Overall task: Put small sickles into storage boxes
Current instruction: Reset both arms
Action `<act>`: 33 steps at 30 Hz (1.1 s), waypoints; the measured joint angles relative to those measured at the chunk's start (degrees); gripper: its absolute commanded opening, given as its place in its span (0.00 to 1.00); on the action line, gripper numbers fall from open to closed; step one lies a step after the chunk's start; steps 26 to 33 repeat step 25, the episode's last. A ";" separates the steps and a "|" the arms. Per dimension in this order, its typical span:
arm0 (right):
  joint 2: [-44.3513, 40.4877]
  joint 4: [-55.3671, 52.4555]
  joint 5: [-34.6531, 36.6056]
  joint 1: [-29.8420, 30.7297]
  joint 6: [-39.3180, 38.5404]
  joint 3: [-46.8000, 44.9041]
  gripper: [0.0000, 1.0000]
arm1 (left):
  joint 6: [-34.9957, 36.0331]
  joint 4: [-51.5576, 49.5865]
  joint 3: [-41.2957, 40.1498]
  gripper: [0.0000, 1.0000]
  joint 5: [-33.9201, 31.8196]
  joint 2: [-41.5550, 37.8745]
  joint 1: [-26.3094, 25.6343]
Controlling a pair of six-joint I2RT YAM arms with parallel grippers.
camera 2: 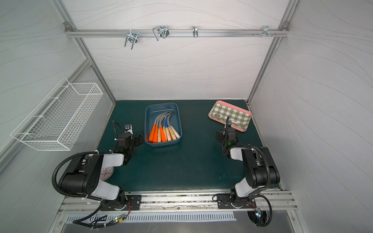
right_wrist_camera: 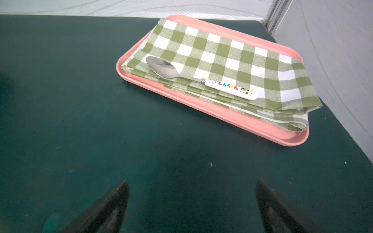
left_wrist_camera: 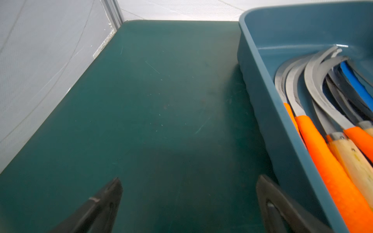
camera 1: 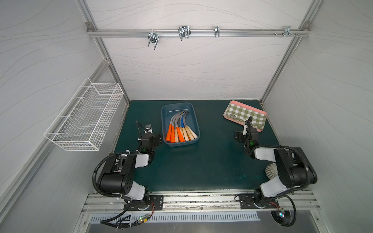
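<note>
1. Toward the back of the dark green surface (camera 1: pixel 201 165), left of centre, sits the storage box (camera 1: pixel 163 115). It is a shallow blue plastic tub with smooth walls and rounded corners.
2. Every one of the small sickles (camera 1: pixel 180 129) that I can see lies inside it. The handles are bunched at the near end and the curved blades sweep toward the far end. The handles are glossy orange plastic or pale wood. The blades are dull grey metal, and one is blue.
3. My left end effector (left_wrist_camera: pixel 189 181) stands wide and holds nothing. It is low over bare surface, just beside the box's outer wall. I cannot tell whether a finger touches that wall.
4. My right end effector (right_wrist_camera: pixel 191 183) is also spread wide and empty, short of a pink tray (right_wrist_camera: pixel 222 118). The tray carries a folded green-checked cloth (right_wrist_camera: pixel 222 56) and a metal spoon (right_wrist_camera: pixel 167 68) with a white printed handle.
5. The blades overlap, so I cannot count them surely. The left wrist view cuts off the box's right side. In both top views my right wrist covers part of the tray's near edge.
6. Bare surface lies between the box and the tray, and forward to the near edge. A white wire basket (camera 1: pixel 84 117) hangs on the left wall, off the surface.
</note>
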 measured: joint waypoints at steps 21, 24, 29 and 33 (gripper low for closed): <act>1.18 9.64 -11.58 -2.29 -1.75 -4.11 0.99 | -0.72 2.08 0.31 0.99 2.49 1.27 1.03; 1.18 9.86 -11.89 -2.29 -1.75 -4.11 0.99 | -0.94 2.01 0.70 0.99 3.45 1.27 1.70; 1.18 9.94 -11.96 -2.29 -1.75 -4.11 0.99 | -1.01 2.05 0.72 0.99 3.65 1.27 1.86; 1.18 9.94 -11.96 -2.29 -1.75 -4.11 0.99 | -1.01 2.05 0.72 0.99 3.65 1.27 1.86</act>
